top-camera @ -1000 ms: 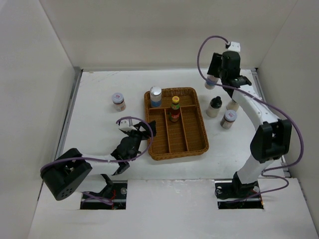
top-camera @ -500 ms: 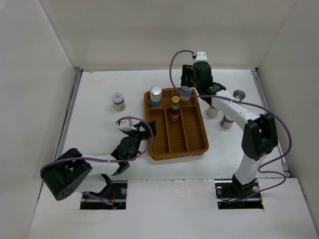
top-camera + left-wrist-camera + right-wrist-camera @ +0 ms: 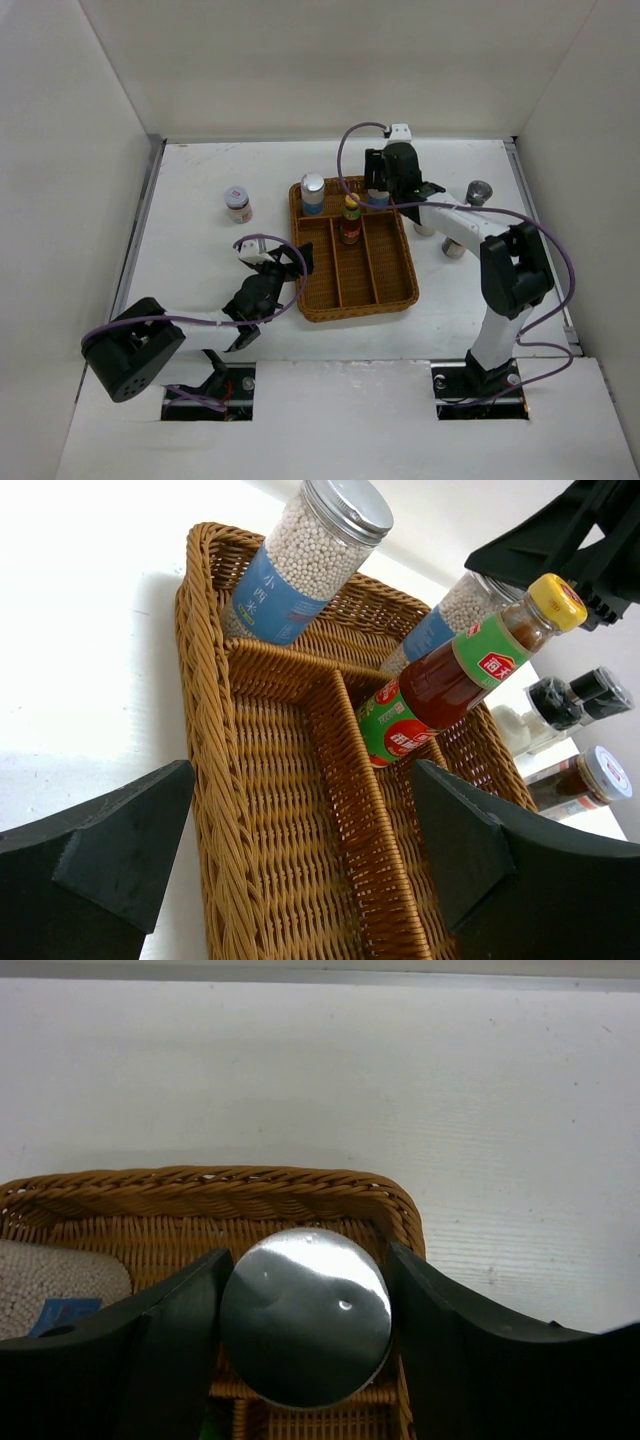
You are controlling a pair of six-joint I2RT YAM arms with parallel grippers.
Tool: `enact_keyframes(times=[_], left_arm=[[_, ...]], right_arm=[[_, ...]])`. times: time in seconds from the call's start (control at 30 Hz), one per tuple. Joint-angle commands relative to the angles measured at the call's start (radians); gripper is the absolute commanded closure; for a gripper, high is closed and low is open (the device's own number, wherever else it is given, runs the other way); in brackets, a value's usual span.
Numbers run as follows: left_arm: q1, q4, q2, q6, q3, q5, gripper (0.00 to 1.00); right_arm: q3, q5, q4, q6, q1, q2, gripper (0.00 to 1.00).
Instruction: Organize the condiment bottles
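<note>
7 condiment bottles (image 3: 313, 193); 1 divided wicker tray (image 3: 350, 311)

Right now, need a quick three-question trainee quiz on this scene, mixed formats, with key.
1. Is the left gripper open or shut?
2. True or false: the right gripper has its fingers around a silver-capped jar.
3. The yellow-capped sauce bottle stands: A) in the wicker tray; B) in the left gripper; C) in the right gripper.

Key: 1 open; 2 true; 3 A.
</note>
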Motion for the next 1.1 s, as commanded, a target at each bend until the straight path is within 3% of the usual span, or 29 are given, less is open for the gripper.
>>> enact_keyframes(times=[0.0, 0.4, 0.67, 0.7, 0.73, 0.83, 0.87, 0.97, 1.07], left_arm=[[0.005, 0.059, -0.003, -0.008, 0.001, 0.007, 0.1], [0.007, 0.051, -0.007, -0.002, 0.008, 0.009, 0.1], [0.021, -0.008, -0.035, 0.031, 0.027, 0.0, 0.12], [0.025, -0.047, -0.05, 0.035, 0.038, -0.002, 0.13], [0.03, -0.093, -0.065, 0.036, 0.053, -0.005, 0.13], [0.059, -0.269, -0.118, 0.03, 0.115, -0.031, 0.17], [0.073, -0.351, -0.139, 0.025, 0.148, -0.048, 0.2], [0.111, -0.586, -0.168, 0.031, 0.271, -0.095, 0.24], [0.201, -0.772, -0.158, 0.03, 0.388, -0.097, 0.24]], right_arm=[[-0.032, 0.019, 0.077, 0.006, 0.005, -0.022, 0.29], [-0.043, 0.019, 0.074, 0.046, 0.005, -0.127, 0.09], [-0.161, 0.042, 0.091, 0.124, -0.004, -0.378, 0.05], [-0.21, 0.052, 0.102, 0.139, -0.004, -0.435, 0.1], [-0.262, 0.055, 0.114, 0.15, -0.002, -0.496, 0.21], [-0.426, 0.064, 0.125, 0.207, 0.011, -0.715, 0.75], [-0.478, 0.073, 0.121, 0.241, 0.033, -0.786, 0.82], [-0.629, 0.12, 0.124, 0.29, 0.103, -0.968, 0.81], [-0.747, 0.173, 0.128, 0.298, 0.168, -1.103, 0.58]])
